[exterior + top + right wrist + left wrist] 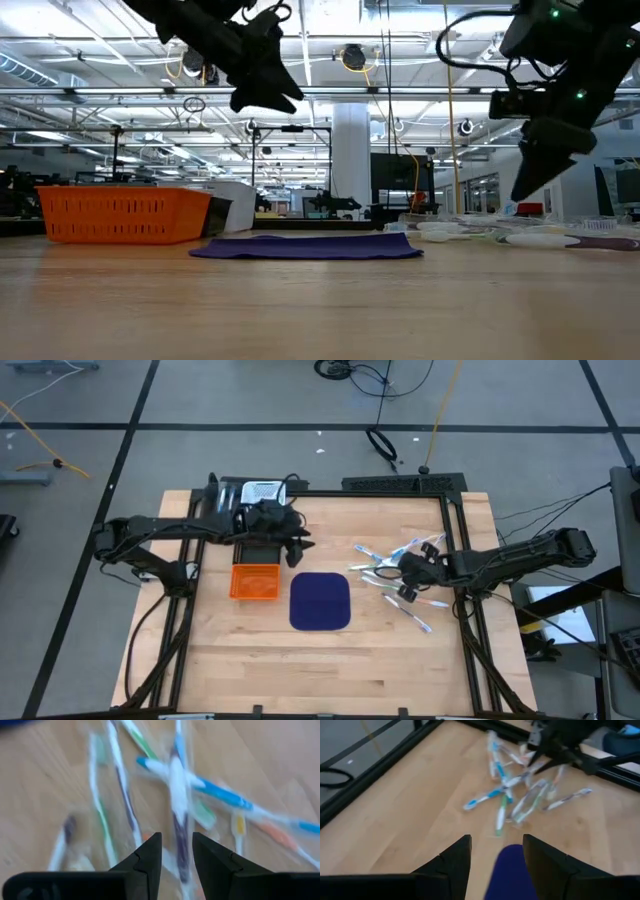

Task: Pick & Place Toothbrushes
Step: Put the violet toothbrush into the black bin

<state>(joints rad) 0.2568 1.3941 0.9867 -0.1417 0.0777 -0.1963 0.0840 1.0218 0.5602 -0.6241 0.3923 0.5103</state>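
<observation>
Here the toothbrushes (398,572) are scattered on the table (330,660) at 3 o'clock of the blue mat (320,601). The right gripper (408,582) is held over them, fingers parted, empty. The left gripper (297,554), fingers spread, empty, is raised near the orange basket (254,582).

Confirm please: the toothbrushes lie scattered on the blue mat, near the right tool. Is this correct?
Not quite. In the high view the toothbrushes lie scattered on the bare wooden table, to the right of the blue mat, not on it. They are indeed near the right tool.
</observation>
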